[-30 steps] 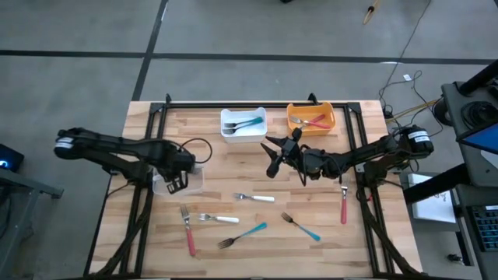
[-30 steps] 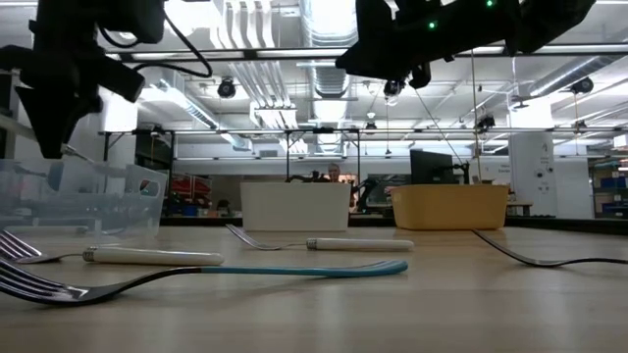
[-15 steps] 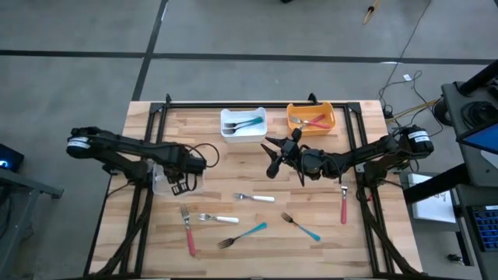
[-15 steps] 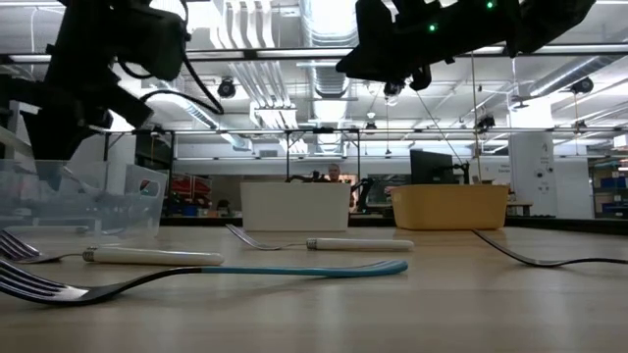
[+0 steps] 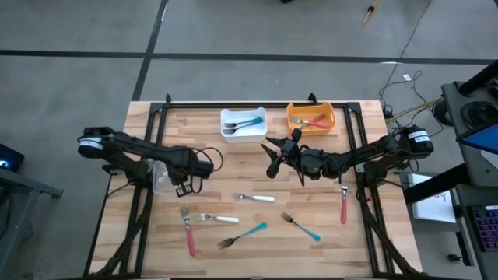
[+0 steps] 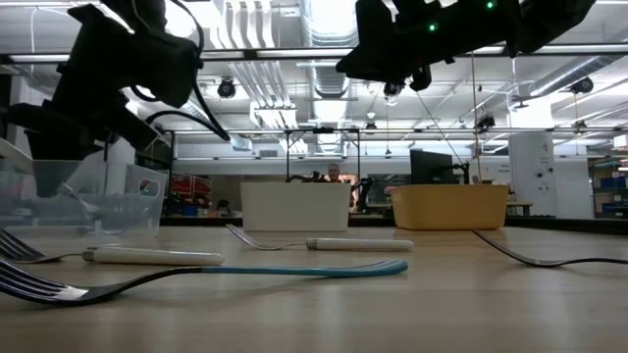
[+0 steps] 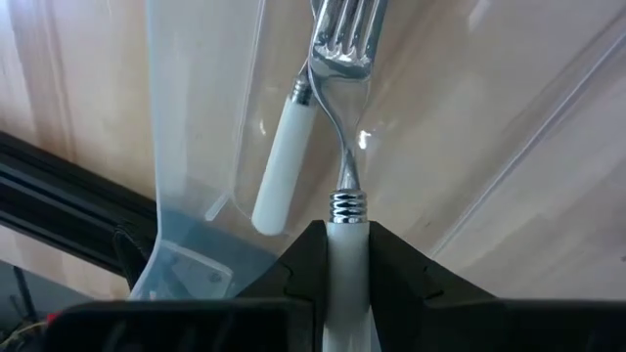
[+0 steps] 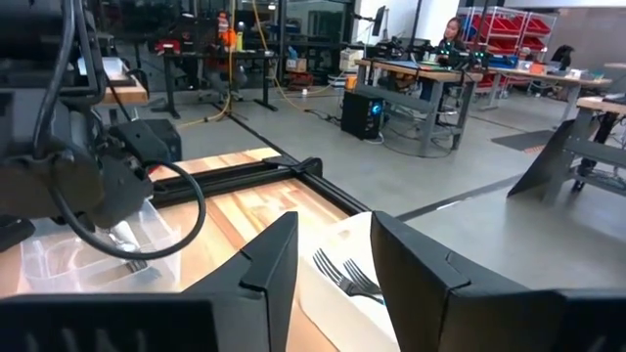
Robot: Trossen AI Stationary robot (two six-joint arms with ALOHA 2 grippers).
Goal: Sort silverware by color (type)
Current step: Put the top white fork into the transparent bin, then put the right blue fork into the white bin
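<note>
Left gripper (image 7: 349, 256) clamps a white fork (image 7: 342, 117), long axis in line with the fingers, over the clear bin (image 5: 165, 177) (another white fork (image 7: 284, 166) lies inside). I read the drop as straight down. Right gripper (image 5: 272, 159) waits mid-table, fingers apart, empty.

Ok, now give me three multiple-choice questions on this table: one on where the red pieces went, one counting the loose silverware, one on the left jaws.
1. Which bin holds the red-handled pieces?
A. white bin
B. orange bin
C. clear bin

2. How many pieces lie loose on the table?
A. three
B. six
C. ten

3. How do the left gripper's jaws stand?
A. shut on a white fork
B. wide open and empty
C. shut on a teal spoon

Answers:
1 B: the high view shows the red-handled pieces inside the orange bin.
2 B: the high view shows six loose pieces on the wood: two white, two teal, two red.
3 A: in the left wrist view the left gripper clamps the handle of the white fork.
</note>
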